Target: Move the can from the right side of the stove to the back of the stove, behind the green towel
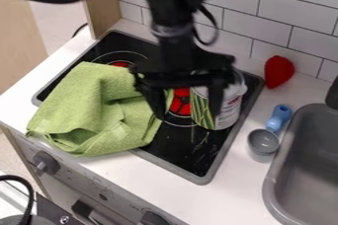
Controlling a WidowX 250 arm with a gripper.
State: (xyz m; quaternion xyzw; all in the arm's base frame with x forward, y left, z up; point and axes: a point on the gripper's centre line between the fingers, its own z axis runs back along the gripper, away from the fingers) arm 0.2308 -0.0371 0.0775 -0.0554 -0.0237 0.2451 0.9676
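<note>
Gripper (187,108) wide open over stove (175,156), one finger in front of can (230,109) on the stove. Bunched green towel (99,105) crowds the other finger. Blue-handled scoop (265,141), red object (278,71), sink (307,169) at view's right.

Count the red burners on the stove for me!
2 that I can see: the back red burner peeks out past the top edge of the green towel, and the front red burner shows between the towel and the can. More may be hidden.
</note>
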